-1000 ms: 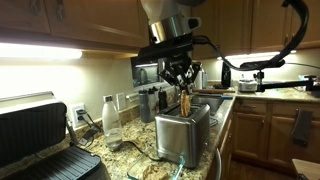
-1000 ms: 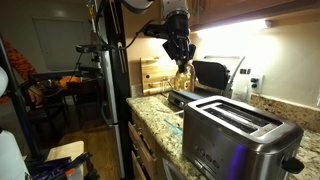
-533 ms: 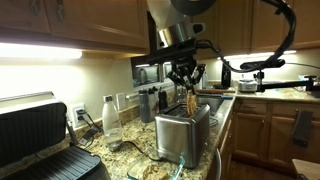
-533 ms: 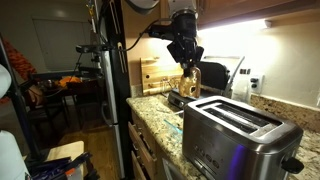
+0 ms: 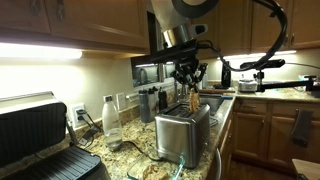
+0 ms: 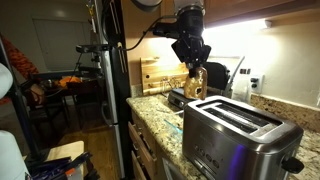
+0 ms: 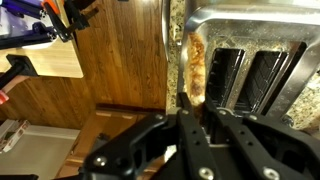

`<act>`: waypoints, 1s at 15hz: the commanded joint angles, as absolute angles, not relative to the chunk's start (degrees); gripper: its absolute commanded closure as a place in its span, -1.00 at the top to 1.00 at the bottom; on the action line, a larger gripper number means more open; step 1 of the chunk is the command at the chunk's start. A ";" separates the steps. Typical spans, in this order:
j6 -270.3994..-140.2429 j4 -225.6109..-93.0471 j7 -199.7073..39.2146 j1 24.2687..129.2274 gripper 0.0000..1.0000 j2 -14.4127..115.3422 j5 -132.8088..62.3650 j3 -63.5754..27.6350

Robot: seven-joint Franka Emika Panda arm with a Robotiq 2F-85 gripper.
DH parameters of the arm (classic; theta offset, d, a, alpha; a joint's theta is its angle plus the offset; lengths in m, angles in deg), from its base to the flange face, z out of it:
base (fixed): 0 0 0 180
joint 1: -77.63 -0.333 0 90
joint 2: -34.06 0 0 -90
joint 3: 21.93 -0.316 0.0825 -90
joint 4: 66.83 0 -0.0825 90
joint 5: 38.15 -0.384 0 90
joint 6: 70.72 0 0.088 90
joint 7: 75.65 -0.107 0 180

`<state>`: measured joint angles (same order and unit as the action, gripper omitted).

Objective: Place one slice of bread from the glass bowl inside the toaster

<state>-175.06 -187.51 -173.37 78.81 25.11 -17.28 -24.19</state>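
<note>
My gripper [image 5: 190,76] is shut on the slice of bread [image 5: 192,99], a tan slice hanging upright from the jaws. It hangs just above the top of the steel toaster [image 5: 182,131]. In an exterior view the gripper [image 6: 192,53] holds the bread [image 6: 197,80] above the far end of the toaster [image 6: 240,132]. In the wrist view the bread [image 7: 195,68] sits between my fingers [image 7: 184,100], over the toaster's edge beside its two dark slots [image 7: 252,78]. The glass bowl's clear rim [image 5: 148,168] shows low in front of the toaster.
A black-and-silver contact grill [image 5: 40,140] stands open on the granite counter. A clear bottle with white cap [image 5: 112,119] stands by the wall. Wall cabinets hang above. A sink area and another counter [image 5: 280,93] lie beyond. A wooden cabinet front [image 7: 110,60] is beside the toaster.
My gripper has carried the bread sideways over the toaster, at about the same height. The toaster and the other things have not moved.
</note>
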 commanded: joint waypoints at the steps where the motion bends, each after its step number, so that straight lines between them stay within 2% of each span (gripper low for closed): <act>1: -174.42 -187.03 -173.26 79.65 -0.93 24.54 -15.88 -23.98; 15: -176.18 -181.47 -172.59 79.78 -0.93 33.41 -15.55 -22.31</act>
<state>-175.47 -182.90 -173.33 79.83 31.35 -16.06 -22.94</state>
